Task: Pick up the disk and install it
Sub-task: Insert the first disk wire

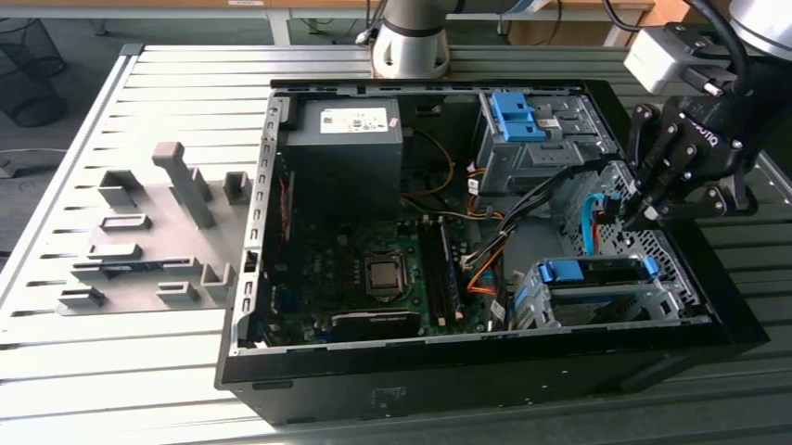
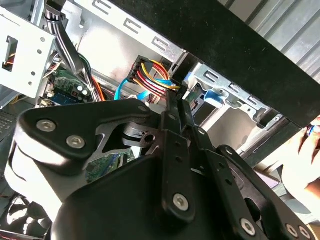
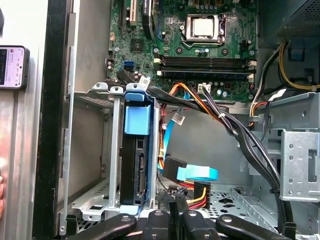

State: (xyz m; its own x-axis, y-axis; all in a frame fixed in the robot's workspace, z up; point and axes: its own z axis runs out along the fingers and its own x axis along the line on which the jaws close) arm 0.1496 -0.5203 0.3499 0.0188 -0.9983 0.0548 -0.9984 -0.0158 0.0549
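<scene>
exterior view: open desktop computer case point(image 1: 730, 320) lies on its side on a slatted metal table point(image 1: 124, 371), motherboard facing up. black power supply box point(image 1: 340, 153) sits at the case's far edge, cpu socket point(image 1: 386, 274) near the middle of the board. grey moulded fixture tray point(image 1: 148, 241) rests on the table beside the case, toward the exterior view's left. the gripper point(image 1: 641, 221) hangs inside the case along the edge at the exterior view's right, black fingers pointing down and drawn close together at the tips, between the upper grey cage carrying a blue bracket point(image 1: 514, 116) and the lower drive cage point(image 1: 606, 297) at the near corner. in the first wrist view the disk point(image 3: 136, 160) already stands seated in that lower cage, dark body edge-on with its connector edge facing the camera, blue rail point(image 3: 137, 119) across its end. just beside it sit a black sata plug on a blue cable point(image 3: 197, 173) and a black power plug with red, yellow and orange wires point(image 3: 199, 192). the fingertips point(image 3: 172, 210) meet just under the power plug; cannot tell whether they pinch it or merely touch. in the second wrist view the finger point(image 2: 175, 117) reaches up to the same bundle of coloured wires point(image 2: 152, 75). a phone point(image 3: 12, 67) lies outside the case wall in the first wrist view.
</scene>
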